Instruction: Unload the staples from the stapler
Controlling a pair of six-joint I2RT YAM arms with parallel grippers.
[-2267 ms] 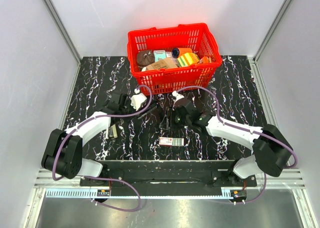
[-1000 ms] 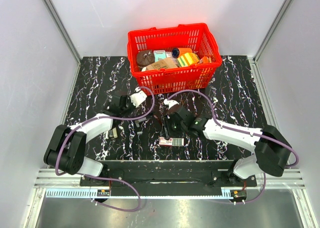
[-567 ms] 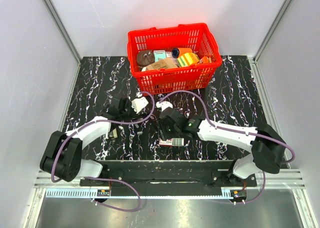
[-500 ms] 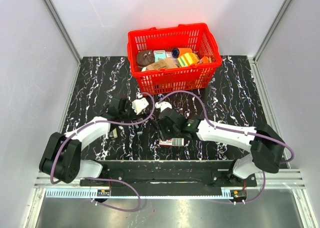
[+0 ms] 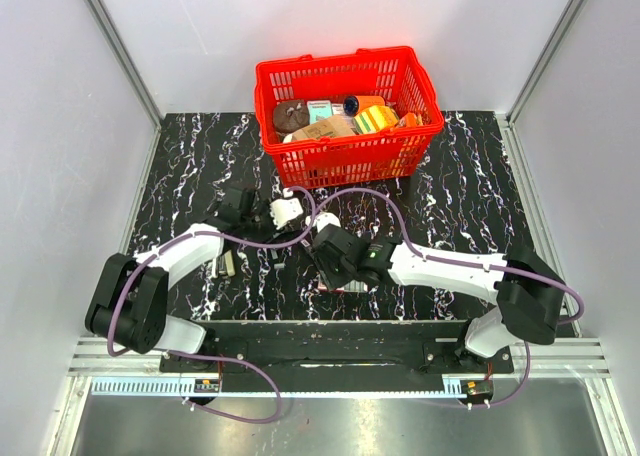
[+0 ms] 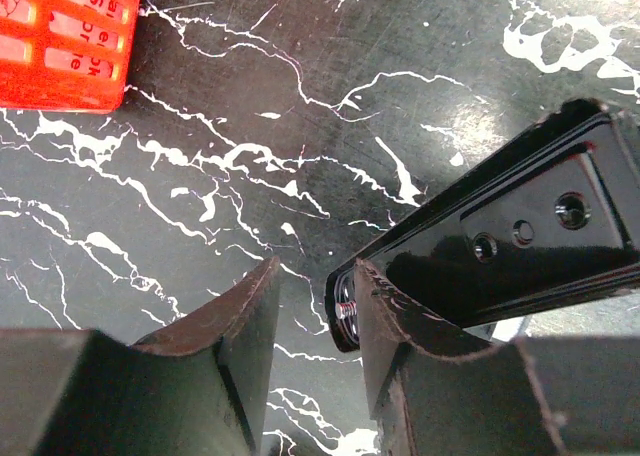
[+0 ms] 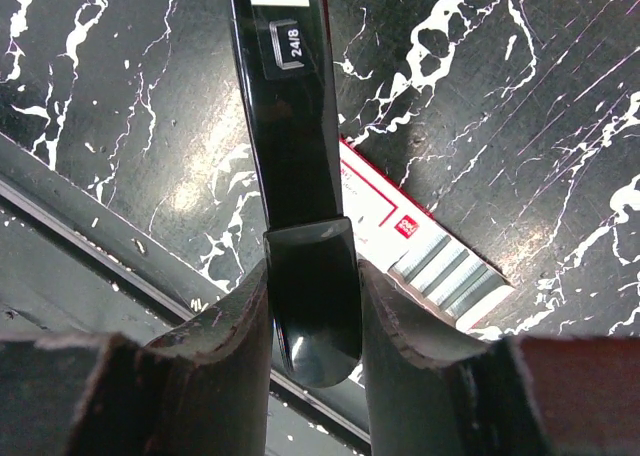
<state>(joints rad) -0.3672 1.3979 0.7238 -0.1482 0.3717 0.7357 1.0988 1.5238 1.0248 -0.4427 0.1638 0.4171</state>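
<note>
On black marbled table (image 5: 480,176), clamping stapler (image 7: 290,126) in right gripper (image 7: 312,286) as anchor, with left gripper (image 6: 315,276) gaping at its end, probably to free staples.

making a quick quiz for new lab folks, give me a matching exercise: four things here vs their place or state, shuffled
1 stapler
2 red basket
3 red-and-white box
4 left gripper

a jaws apart, clamping nothing
b at the far edge of the table
c clamped in the right gripper
d flat on the table, partly under the stapler

Pairs: 1-c, 2-b, 3-d, 4-a
</note>
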